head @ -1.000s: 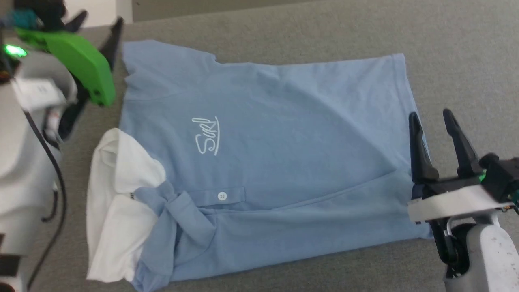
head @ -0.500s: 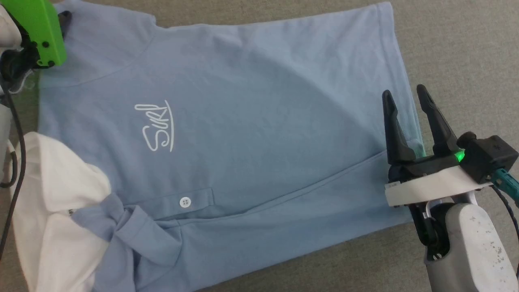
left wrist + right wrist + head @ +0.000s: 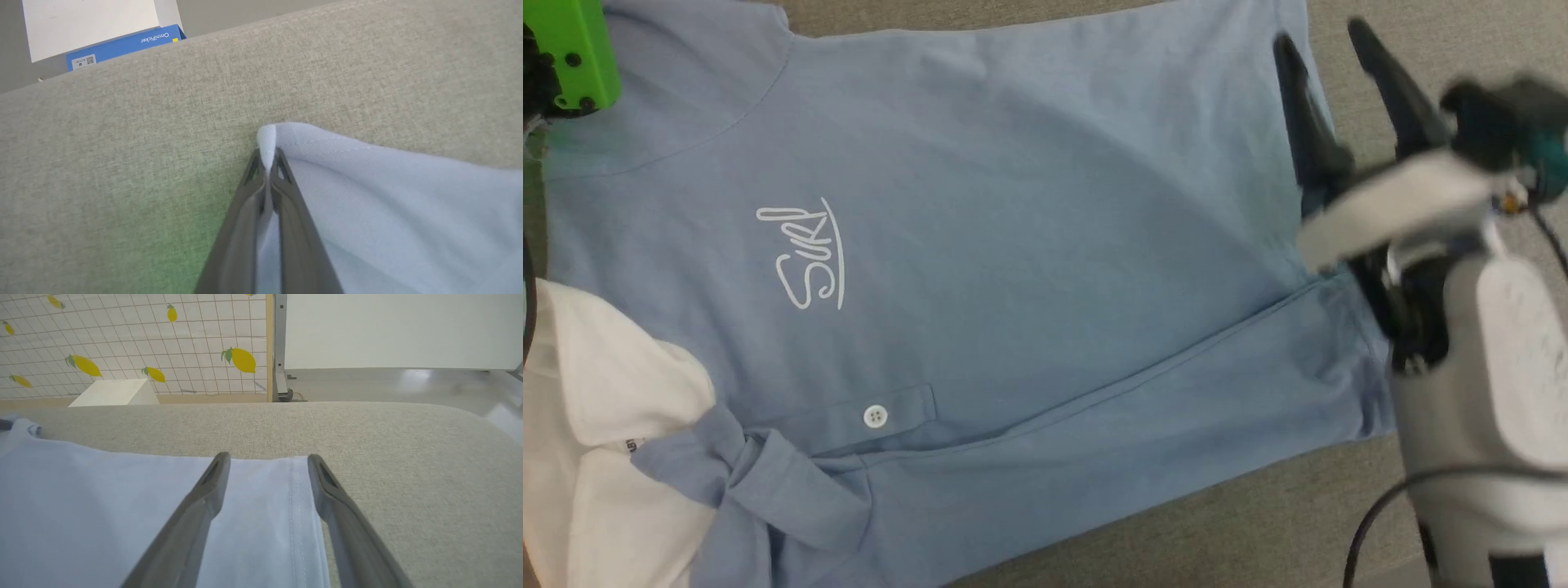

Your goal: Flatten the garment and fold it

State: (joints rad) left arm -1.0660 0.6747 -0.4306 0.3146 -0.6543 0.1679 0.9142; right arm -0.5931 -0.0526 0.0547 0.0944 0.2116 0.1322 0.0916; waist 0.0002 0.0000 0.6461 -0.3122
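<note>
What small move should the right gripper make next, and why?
Probably close the right gripper on the garment's far hem corner: its jaws stand open astride that corner, while the left gripper is shut on another corner, so both could then pull it flat.

Right end effector (image 3: 268, 459) fingers apart over light-blue garment (image 3: 102, 490) hem, beige upholstery (image 3: 388, 449), lemon-print wall (image 3: 135, 330), possibly white box (image 3: 114, 394)

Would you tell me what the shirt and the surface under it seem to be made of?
Shirt: soft knit, probably cotton, matte; fine pebbled texture, stitched hem, gentle creases.
Surface: coarse woven upholstery cloth, grey-beige, matte; its weave shows plainly, with a stitched seam along the far edge.
</note>
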